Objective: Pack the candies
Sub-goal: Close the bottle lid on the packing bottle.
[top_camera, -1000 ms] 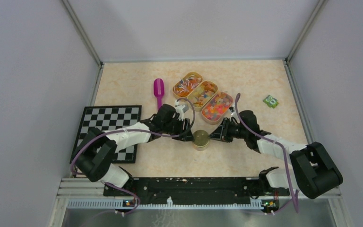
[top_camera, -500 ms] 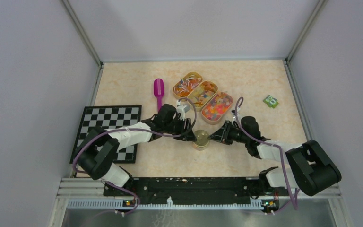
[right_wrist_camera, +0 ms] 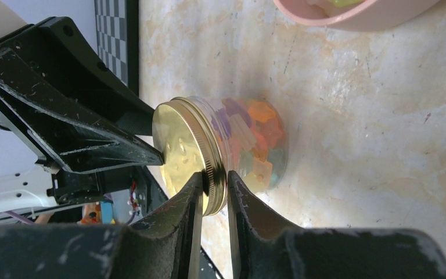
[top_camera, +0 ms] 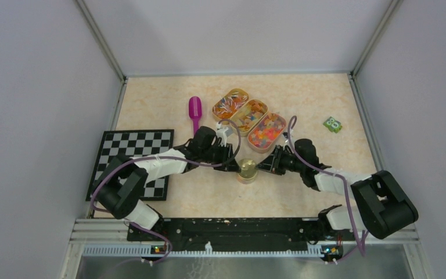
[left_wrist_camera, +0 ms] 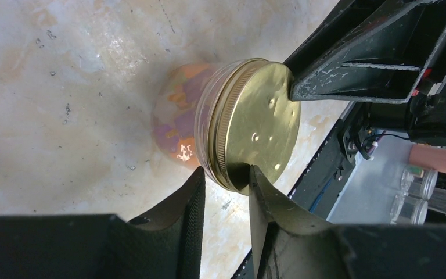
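Glass jar (top_camera: pixel 245 170): upright at centre frame in the top view, fitted with a gold screw lid (left_wrist_camera: pixel 255 128). Contents: mixed candies (right_wrist_camera: pixel 250 139), visible through the glass.

Left gripper (left_wrist_camera: pixel 227 174): jaws closing on the lid rim from the left side.

Right gripper (right_wrist_camera: pixel 215 180): jaws pinched on the opposite rim of the lid.

Further candies fill three oval trays (top_camera: pixel 250 115), set in a diagonal row in the upper centre.

Purple scoop (top_camera: pixel 195 110): just left of the trays.

Checkerboard (top_camera: pixel 133 157): left side.

Small green item (top_camera: pixel 333 124): right side, well apart.
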`<state>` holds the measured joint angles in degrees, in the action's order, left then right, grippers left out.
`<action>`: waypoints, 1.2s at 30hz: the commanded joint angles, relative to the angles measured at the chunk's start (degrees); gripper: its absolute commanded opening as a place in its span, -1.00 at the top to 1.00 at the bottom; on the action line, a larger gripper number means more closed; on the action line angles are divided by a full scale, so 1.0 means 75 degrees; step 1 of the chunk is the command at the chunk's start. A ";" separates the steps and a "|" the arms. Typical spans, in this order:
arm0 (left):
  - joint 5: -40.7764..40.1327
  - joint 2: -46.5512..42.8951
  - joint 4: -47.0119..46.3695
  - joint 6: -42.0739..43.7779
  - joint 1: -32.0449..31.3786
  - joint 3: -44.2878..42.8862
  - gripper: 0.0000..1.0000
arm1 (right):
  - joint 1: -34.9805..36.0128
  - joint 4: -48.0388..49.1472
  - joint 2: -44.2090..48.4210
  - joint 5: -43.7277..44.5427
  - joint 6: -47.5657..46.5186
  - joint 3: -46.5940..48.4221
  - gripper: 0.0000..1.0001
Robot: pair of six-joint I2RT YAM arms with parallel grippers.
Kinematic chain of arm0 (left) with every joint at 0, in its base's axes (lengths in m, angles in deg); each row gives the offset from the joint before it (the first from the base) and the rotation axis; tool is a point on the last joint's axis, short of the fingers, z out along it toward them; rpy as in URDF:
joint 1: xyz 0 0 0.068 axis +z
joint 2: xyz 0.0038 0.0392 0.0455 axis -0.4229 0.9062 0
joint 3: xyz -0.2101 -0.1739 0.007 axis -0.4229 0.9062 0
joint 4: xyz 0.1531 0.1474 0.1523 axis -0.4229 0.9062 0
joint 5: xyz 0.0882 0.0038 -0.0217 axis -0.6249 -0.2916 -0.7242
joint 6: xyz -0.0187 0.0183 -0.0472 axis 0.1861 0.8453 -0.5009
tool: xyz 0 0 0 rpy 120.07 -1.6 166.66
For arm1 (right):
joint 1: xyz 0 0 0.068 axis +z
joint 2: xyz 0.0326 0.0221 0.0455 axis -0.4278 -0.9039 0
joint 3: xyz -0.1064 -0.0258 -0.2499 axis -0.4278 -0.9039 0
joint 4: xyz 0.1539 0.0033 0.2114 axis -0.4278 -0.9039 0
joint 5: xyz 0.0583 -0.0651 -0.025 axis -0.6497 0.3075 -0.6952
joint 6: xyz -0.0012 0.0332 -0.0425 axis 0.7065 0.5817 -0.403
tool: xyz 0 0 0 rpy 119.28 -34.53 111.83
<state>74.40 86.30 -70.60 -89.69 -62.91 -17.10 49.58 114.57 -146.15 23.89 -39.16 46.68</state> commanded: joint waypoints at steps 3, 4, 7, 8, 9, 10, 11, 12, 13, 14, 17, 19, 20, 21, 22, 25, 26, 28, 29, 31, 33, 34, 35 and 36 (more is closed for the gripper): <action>-0.0729 0.1043 0.1072 0.0285 -0.0058 -0.0053 0.31 | 0.0074 -0.0283 -0.0841 0.0628 -0.0193 -0.0419 0.63; -0.0789 0.1052 0.1047 0.0268 -0.0058 0.0051 0.33 | 0.0061 -0.0112 -0.0939 0.0614 -0.0110 -0.0563 0.65; -0.0961 0.0962 0.1030 0.0246 -0.0058 0.0216 0.38 | 0.0068 0.0216 -0.1098 0.0630 0.0118 -0.0983 0.68; -0.0826 0.0858 0.0908 0.0280 -0.0058 0.0252 0.40 | 0.0072 0.0331 -0.1061 0.0569 0.0187 -0.1086 0.68; -0.0609 0.0705 0.0700 0.0319 -0.0074 0.0323 0.41 | 0.0071 0.0443 -0.0949 0.0463 0.0264 -0.1146 0.68; -0.0452 0.0515 0.0572 0.0346 -0.0080 0.0357 0.40 | 0.0074 0.0446 -0.0708 0.0379 0.0330 -0.1146 0.69; -0.0366 0.0390 0.0545 0.0393 -0.0082 0.0314 0.39 | 0.0078 0.0332 -0.0518 0.0342 0.0357 -0.1076 0.68; -0.0318 0.0282 0.0578 0.0514 -0.0087 0.0215 0.38 | 0.0073 -0.0147 -0.0075 0.0378 0.0337 -0.0912 0.67; -0.0304 0.0215 0.0683 0.0619 -0.0082 0.0096 0.36 | 0.0072 -0.0546 0.0250 0.0429 0.0280 -0.0691 0.64; -0.0275 0.0196 0.0793 0.0736 -0.0081 -0.0048 0.33 | 0.0071 -0.1004 0.0588 0.0501 0.0207 -0.0458 0.57; -0.0067 0.0361 0.1048 0.1039 -0.0085 -0.0454 0.28 | 0.0039 -0.2026 0.1328 0.0665 -0.0058 0.0307 0.40; 0.0026 0.0532 0.1177 0.1150 -0.0081 -0.0647 0.28 | -0.0037 -0.2453 0.1539 0.0650 -0.0276 0.0667 0.32; 0.0058 0.0596 0.1214 0.1186 -0.0081 -0.0709 0.28 | -0.0086 -0.2633 0.1571 0.0653 -0.0407 0.0841 0.30; 0.0091 0.0627 0.1211 0.1216 -0.0087 -0.0749 0.28 | -0.0120 -0.2771 0.1551 0.0649 -0.0539 0.1001 0.29; 0.0107 0.0650 0.1209 0.1237 -0.0082 -0.0766 0.28 | -0.0134 -0.2810 0.1531 0.0612 -0.0666 0.1123 0.29; 0.0144 0.0672 0.1269 0.1268 -0.0081 -0.0853 0.25 | -0.0151 -0.2858 0.1362 0.0417 -0.0956 0.1448 0.28; 0.0150 0.0663 0.1268 0.1271 -0.0081 -0.0866 0.24 | -0.0151 -0.2915 0.1243 0.0387 -0.1056 0.1547 0.27; 0.0152 0.0615 0.1275 0.1258 -0.0081 -0.0875 0.20 | -0.0151 -0.3018 0.0937 0.0352 -0.1249 0.1696 0.28; 0.0149 0.0596 0.1273 0.1241 -0.0081 -0.0880 0.18 | -0.0148 -0.3010 0.0810 0.0294 -0.1307 0.1728 0.30; 0.0149 0.0571 0.1268 0.1223 -0.0081 -0.0881 0.14 | -0.0149 -0.2911 0.0574 0.0149 -0.1405 0.1743 0.36; 0.0126 0.0566 0.1286 0.1222 -0.0085 -0.0882 0.11 | -0.0146 -0.2772 0.0329 -0.0015 -0.1476 0.1727 0.39; 0.0118 0.0578 0.1274 0.1211 -0.0089 -0.0882 0.10 | -0.0135 -0.2743 0.0204 -0.0069 -0.1520 0.1707 0.41; 0.0128 0.0590 0.1270 0.1210 -0.0082 -0.0887 0.10 | -0.0136 -0.2762 0.0074 -0.0058 -0.1581 0.1667 0.42; 0.0092 0.0605 0.1293 0.1200 -0.0094 -0.0890 0.11 | -0.0139 -0.2784 -0.0019 -0.0010 -0.1648 0.1590 0.44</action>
<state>77.22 89.90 -63.43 -82.48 -63.23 -23.11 48.79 93.33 -143.64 25.44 -48.23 57.83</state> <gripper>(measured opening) 0.446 0.296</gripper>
